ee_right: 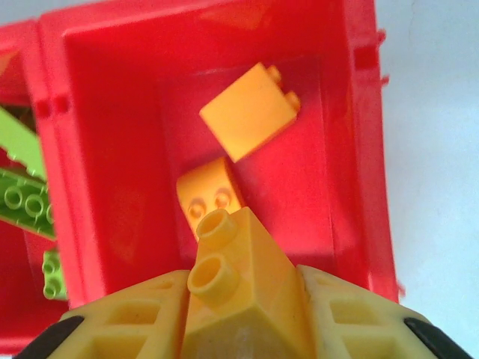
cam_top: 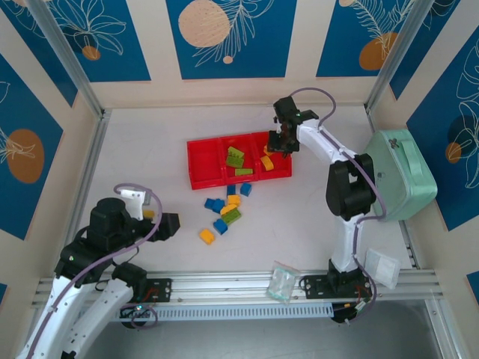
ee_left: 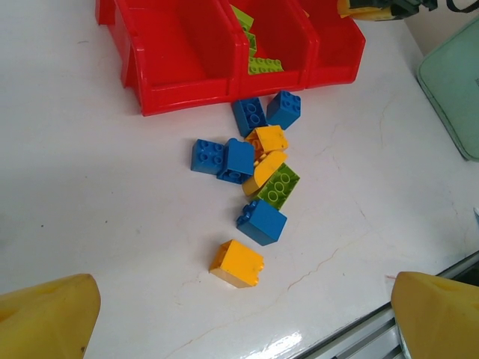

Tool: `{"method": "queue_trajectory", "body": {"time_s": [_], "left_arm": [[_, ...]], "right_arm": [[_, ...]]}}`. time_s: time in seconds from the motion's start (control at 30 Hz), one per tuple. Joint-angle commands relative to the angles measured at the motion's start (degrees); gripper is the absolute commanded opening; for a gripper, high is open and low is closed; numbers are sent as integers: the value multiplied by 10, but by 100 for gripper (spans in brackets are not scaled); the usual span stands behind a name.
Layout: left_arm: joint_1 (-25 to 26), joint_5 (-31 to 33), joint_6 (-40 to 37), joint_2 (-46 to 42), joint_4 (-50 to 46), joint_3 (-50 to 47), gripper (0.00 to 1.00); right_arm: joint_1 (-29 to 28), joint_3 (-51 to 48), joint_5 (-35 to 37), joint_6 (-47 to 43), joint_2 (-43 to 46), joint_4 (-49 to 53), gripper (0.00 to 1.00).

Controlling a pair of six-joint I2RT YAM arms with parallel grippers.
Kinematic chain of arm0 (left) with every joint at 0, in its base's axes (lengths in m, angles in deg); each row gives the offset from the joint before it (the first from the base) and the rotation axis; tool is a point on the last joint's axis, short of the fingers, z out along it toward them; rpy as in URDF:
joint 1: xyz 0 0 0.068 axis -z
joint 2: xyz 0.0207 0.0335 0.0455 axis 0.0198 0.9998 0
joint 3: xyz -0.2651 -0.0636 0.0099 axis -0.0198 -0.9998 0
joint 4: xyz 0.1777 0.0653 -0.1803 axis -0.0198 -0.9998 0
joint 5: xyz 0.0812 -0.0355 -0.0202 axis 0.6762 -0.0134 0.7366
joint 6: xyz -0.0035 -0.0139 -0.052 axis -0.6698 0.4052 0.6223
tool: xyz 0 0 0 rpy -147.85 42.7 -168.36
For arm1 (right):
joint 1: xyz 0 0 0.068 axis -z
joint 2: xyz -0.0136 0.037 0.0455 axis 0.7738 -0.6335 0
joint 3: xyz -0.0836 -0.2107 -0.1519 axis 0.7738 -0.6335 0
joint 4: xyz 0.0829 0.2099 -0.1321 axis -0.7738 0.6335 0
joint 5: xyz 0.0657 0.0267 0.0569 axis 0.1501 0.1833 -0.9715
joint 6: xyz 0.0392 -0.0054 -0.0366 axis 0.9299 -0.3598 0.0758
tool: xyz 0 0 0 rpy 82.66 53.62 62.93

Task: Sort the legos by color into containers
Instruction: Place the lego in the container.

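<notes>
The red tray (cam_top: 191, 161) lies mid-table, its left compartment bare. Lime green legos (cam_top: 236, 158) fill the middle compartment. My right gripper (cam_top: 278, 146) hangs over the right compartment, shut on an orange-yellow lego (ee_right: 239, 273) held between its fingers (ee_right: 127, 321). Below it lie two orange-yellow legos (ee_right: 247, 108) on the red floor (ee_right: 322, 187). Several loose blue, green and orange-yellow legos (cam_top: 224, 206) are piled in front of the tray. My left gripper (cam_top: 174, 224) hovers open to their left, with a lone orange-yellow lego (ee_left: 237, 263) closest to it and a blue one (ee_left: 262, 222) just beyond.
A mint green case (cam_top: 404, 176) stands at the right edge, beside the right arm. Two small clear bags (cam_top: 284, 283) lie by the aluminium rail (cam_top: 224, 284) at the front. Blue-panelled walls close off the back and sides.
</notes>
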Motion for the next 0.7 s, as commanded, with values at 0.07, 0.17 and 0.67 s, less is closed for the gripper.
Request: {"method": "queue_trajectory", "body": {"time_s": [0.07, 0.17, 0.67], "left_arm": [[6, 17, 6, -7, 4, -1, 99], [6, 18, 7, -4, 3, 0, 99], [6, -20, -8, 46, 8, 4, 99]], "right_arm": [[8, 91, -63, -16, -59, 17, 32], [10, 130, -66, -10, -88, 34, 32], [-23, 18, -104, 18, 53, 27, 81]]}}
